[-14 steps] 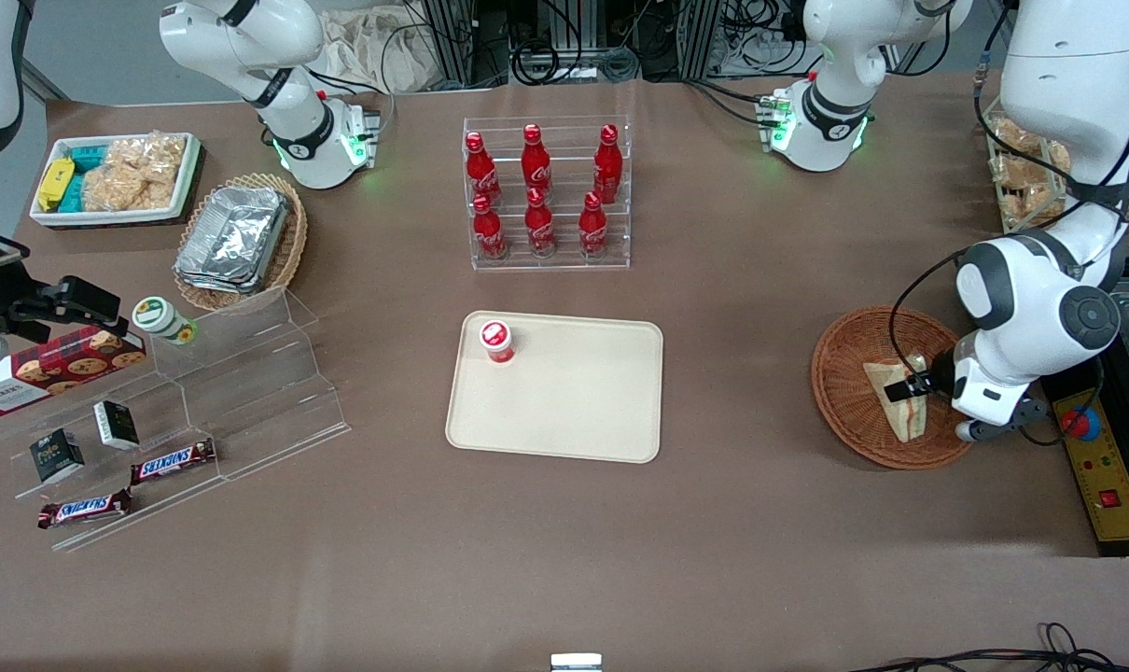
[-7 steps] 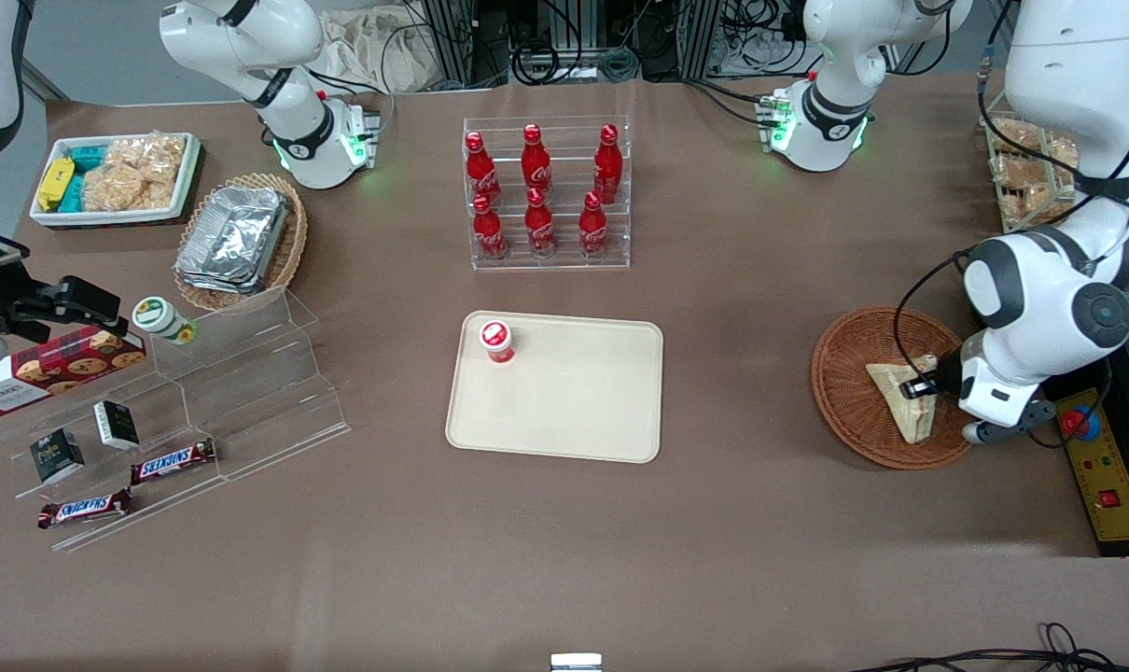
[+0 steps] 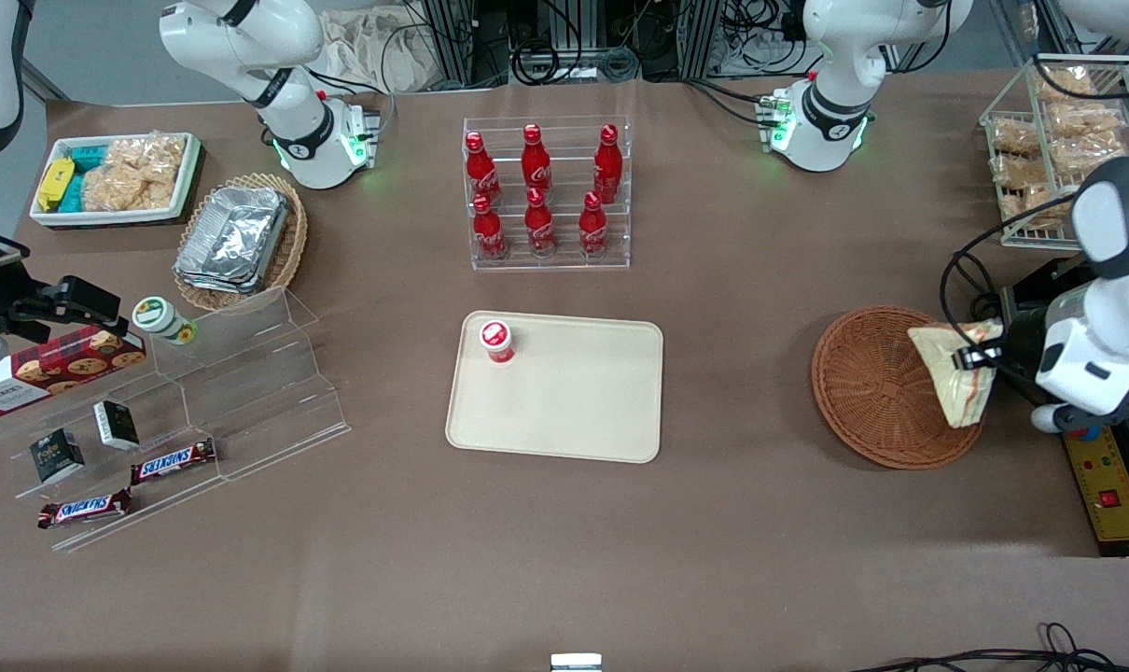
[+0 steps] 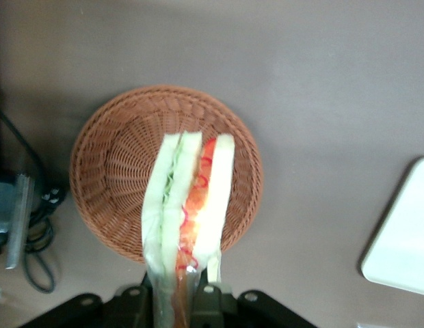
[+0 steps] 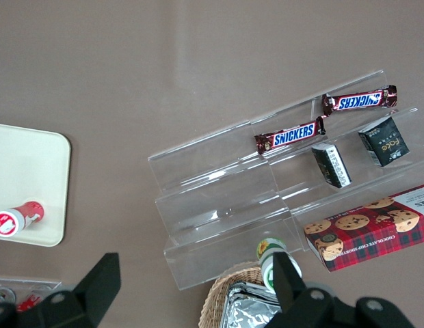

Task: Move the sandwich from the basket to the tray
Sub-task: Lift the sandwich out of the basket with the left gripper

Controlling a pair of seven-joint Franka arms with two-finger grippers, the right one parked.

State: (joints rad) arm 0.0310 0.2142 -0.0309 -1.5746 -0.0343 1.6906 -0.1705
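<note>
Worktop [image 3: 564,541]: brown surface carrying everything, the tray near its middle and the basket toward the working arm's end.
Tray [image 3: 574,411]: cream-beige rectangle, flat on the worktop, well apart from the basket; a small red-capped cup [image 3: 496,341] stands at its 11 o'clock corner.
Basket [image 3: 877,387]: round reddish-brown wicker, nothing lying in it as far as the wrist view shows.
Hand [image 3: 977,358]: raised above the basket's 3 o'clock rim, clenched on the sandwich.
Sandwich [image 4: 188,205]: lifted clear of the basket, hanging over its weave; pale bread with a red and green filling edge, probably wrapped in clear film, though that is hard to confirm.
</note>
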